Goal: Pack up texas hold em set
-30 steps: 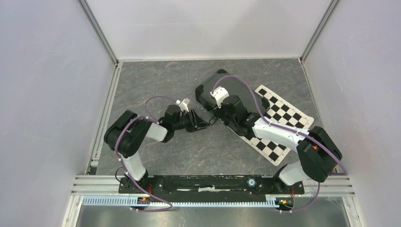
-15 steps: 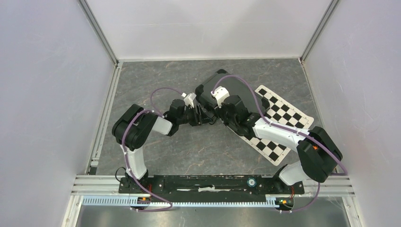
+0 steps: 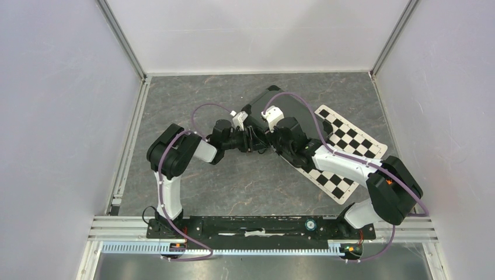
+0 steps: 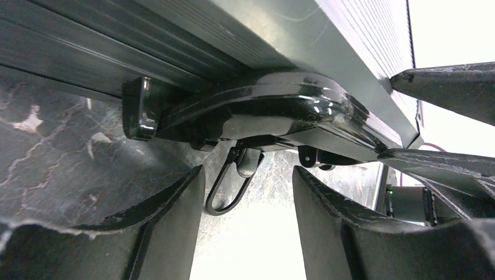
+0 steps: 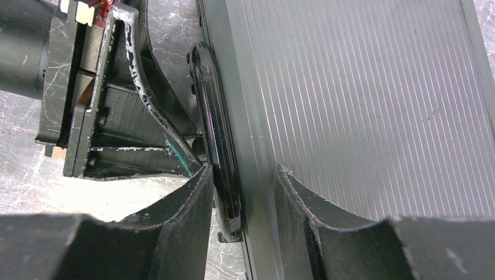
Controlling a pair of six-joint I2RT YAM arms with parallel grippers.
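Poker set's black hard case (image 3: pixel 290 108) lies shut and flat, set at a slant, toward the far middle of the grey marbled tabletop (image 3: pixel 192 99); its lid is finely ribbed, a glossy black handle (image 4: pixel 274 111) juts from the near-left long side, and a thin wire loop (image 4: pixel 225 192) hangs beneath

**Q:** Which surface carries the items?

**A:** A grey, marble-patterned table (image 3: pixel 192 105) is used, enclosed by white walls on three sides.

**Q:** What is placed directly on it?

**A:** A closed black hard case (image 3: pixel 295 109) is laid flat near the far centre, turned at an angle. A black-and-white checkered mat (image 3: pixel 353 140) is spread just to its right. The case overlaps the mat's edge.
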